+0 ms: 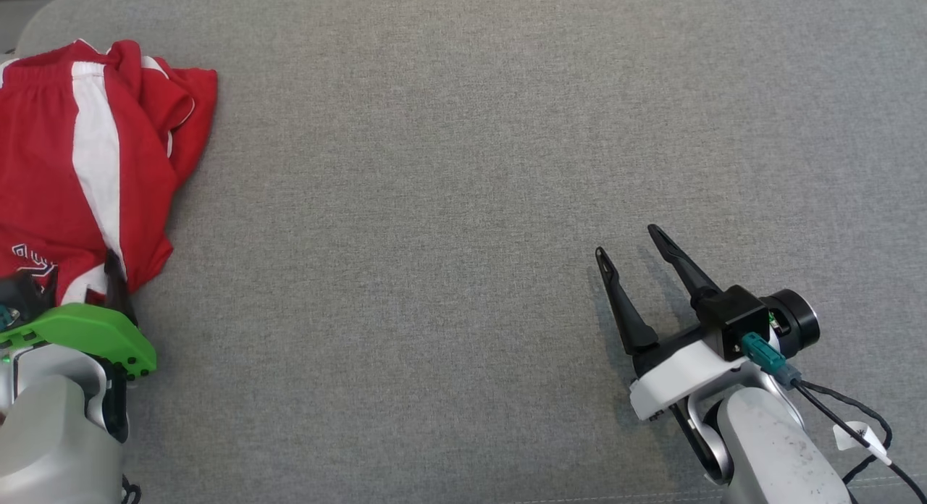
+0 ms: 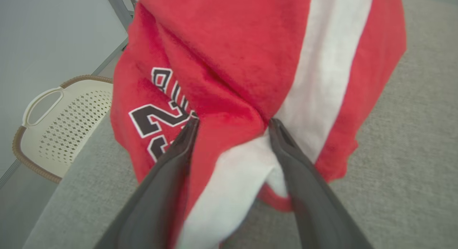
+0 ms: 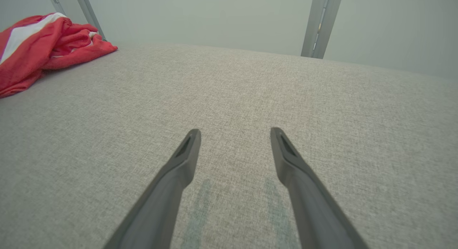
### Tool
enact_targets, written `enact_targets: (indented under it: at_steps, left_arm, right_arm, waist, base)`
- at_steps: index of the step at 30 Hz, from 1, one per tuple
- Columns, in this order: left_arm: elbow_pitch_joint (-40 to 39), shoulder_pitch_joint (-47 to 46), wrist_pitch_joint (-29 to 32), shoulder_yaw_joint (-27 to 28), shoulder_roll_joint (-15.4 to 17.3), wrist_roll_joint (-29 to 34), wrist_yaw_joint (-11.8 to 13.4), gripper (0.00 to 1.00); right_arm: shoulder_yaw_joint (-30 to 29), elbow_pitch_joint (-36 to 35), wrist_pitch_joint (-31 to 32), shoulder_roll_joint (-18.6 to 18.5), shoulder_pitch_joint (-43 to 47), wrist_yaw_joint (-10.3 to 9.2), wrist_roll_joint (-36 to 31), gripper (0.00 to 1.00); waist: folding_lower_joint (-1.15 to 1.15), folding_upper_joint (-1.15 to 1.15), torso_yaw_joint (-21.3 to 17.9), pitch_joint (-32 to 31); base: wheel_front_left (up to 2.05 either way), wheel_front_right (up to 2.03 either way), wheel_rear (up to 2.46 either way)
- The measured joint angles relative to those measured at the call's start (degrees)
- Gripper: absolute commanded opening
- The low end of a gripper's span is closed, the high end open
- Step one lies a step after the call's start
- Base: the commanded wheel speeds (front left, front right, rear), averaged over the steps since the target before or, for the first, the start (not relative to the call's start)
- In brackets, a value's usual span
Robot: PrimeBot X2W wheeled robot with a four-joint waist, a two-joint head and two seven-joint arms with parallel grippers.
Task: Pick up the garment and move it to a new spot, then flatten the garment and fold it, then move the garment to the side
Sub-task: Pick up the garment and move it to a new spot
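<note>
The garment (image 1: 43,164) is a pair of red shorts with a broad white stripe and black lettering, bunched at the far left of the grey padded surface (image 1: 434,200). My left gripper (image 1: 72,283) sits at its near edge. In the left wrist view the left gripper (image 2: 232,123) stands open, its two dark fingers astride a raised fold of the garment (image 2: 232,45), with red and white cloth between them. My right gripper (image 1: 627,243) rests at the lower right, open and holding nothing, well away from the cloth. The right wrist view shows the right gripper (image 3: 235,131) over bare fabric, with the garment (image 3: 35,45) far off to the left.
A cream perforated basket (image 2: 61,120) with a brown rim stands on the floor beyond the surface's left edge. Grey metal posts (image 3: 320,23) rise behind the far edge. A black cable (image 1: 847,417) trails from the right wrist.
</note>
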Motion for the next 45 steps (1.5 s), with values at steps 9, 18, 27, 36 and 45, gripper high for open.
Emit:
enact_targets:
  at_steps: [9,18,27,36,45]
  left_arm:
    - [8.5,-2.7,0.4,0.5,0.1,-1.1,1.1,0.00]
    - [-3.1,-2.2,0.1,1.4,0.0,-0.7,-0.1,0.00]
    - [-26.9,5.5,0.2,4.5,-1.4,4.9,-0.2,0.00]
    - [-43.1,8.1,0.2,3.2,-5.6,8.0,-0.9,0.00]
    - [-47.7,8.3,0.1,-1.2,-7.9,8.5,-1.2,0.00]
  right_arm:
    - [0.3,0.6,0.0,0.6,-0.2,0.00,1.1,1.00]
    - [-0.2,0.7,0.0,1.3,0.1,0.00,2.7,1.00]
    - [0.2,1.4,0.0,2.1,1.9,0.00,4.6,1.00]
    - [0.0,1.1,0.0,2.4,3.9,0.00,5.2,1.00]
    - [-0.2,1.0,0.0,2.5,5.7,0.00,5.6,1.00]
  waist:
    - [0.00,0.00,0.0,-0.5]
    - [0.00,0.00,0.4,-3.4]
    - [0.00,0.00,0.9,-7.9]
    - [-0.01,0.00,-0.2,-12.5]
    - [-0.01,0.00,-4.6,-15.0]
  base:
    - [0.00,0.00,0.00]
    - [0.00,0.00,0.00]
    - [0.00,0.00,0.00]
    - [0.00,0.00,0.00]
    - [0.00,0.00,0.00]
